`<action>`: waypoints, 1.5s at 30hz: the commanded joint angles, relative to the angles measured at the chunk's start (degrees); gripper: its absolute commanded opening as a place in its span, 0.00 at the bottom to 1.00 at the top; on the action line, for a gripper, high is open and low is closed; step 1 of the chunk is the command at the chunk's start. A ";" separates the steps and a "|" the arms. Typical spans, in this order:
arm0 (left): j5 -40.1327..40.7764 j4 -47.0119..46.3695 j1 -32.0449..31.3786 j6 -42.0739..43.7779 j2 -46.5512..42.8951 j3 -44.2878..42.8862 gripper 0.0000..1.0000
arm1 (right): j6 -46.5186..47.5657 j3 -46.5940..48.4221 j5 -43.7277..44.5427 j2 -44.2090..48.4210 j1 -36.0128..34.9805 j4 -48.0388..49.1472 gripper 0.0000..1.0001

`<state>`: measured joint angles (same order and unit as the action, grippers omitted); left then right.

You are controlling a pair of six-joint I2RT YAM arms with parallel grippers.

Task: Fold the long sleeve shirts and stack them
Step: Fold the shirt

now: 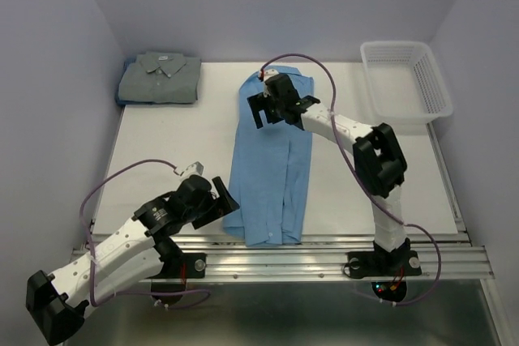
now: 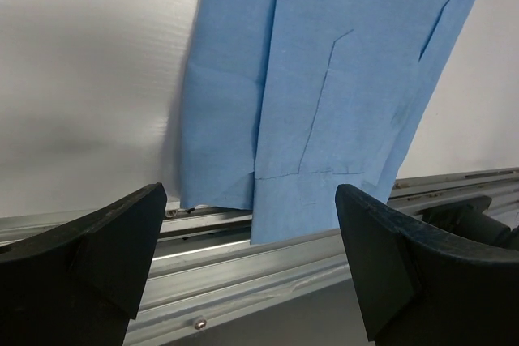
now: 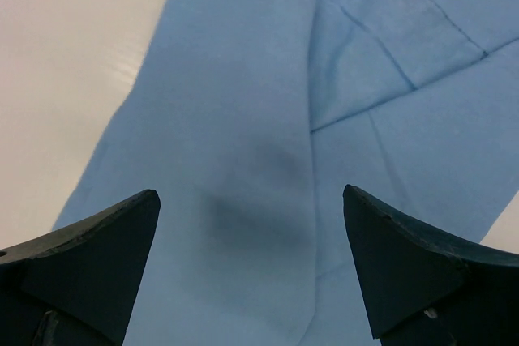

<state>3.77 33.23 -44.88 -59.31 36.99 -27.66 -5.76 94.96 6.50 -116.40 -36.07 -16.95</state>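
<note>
Top external: grey-green shirt (image 1: 160, 79) folded, far-left corner of table (image 1: 170, 151) | left gripper (image 1: 222, 197) jaws apart, empty, just beside near hem of sky-blue shirt (image 1: 272, 176) | that shirt lies lengthwise mid-table, sides folded in, hem over front rail (image 1: 340, 241) | right gripper (image 1: 280, 109) jaws apart over collar end, cloth contact unclear | mesh basket (image 1: 373, 87) far right.

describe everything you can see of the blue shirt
The blue shirt is light sky-blue woven cloth, sides folded in to a long narrow strip, seams and creases showing. It lies flat on the table, its near end overhanging the rail. The open right gripper hangs over its far end; the open left gripper is at its near left corner.
</note>
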 commanded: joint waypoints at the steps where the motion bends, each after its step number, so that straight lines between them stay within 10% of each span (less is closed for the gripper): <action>1: -2.80 -5.45 0.41 -3.44 1.67 3.22 0.99 | 4.17 10.93 10.62 -10.29 0.48 1.21 1.00; 6: -5.43 -10.55 0.85 -5.82 5.19 8.32 0.96 | 7.16 27.53 11.34 -22.34 0.48 0.78 1.00; 10: -5.01 -13.19 1.47 -6.26 7.39 10.00 0.76 | 6.99 39.84 10.55 -29.56 0.48 1.56 1.00; 20: -1.49 -14.16 2.61 -2.84 16.86 6.22 0.49 | 1.64 41.45 5.82 -34.94 2.50 9.65 0.99; 23: -1.84 -14.25 2.61 -0.99 21.78 4.20 0.39 | -0.21 41.27 2.65 -35.74 3.91 10.88 0.91; 28: -3.06 -13.99 2.61 2.17 28.12 1.47 0.01 | 0.14 41.27 -0.17 -37.05 3.91 13.69 0.49; 34: -5.68 -14.16 2.61 3.41 29.37 1.20 0.00 | -0.83 42.77 0.96 -38.81 4.43 15.19 0.22; 45: -7.90 -12.76 2.70 2.62 27.96 2.87 0.00 | -13.31 41.62 -0.07 -37.67 10.75 21.87 0.19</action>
<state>-3.03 16.60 -42.28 -57.49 65.47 -26.28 -14.02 134.21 7.97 -154.98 -28.84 -1.30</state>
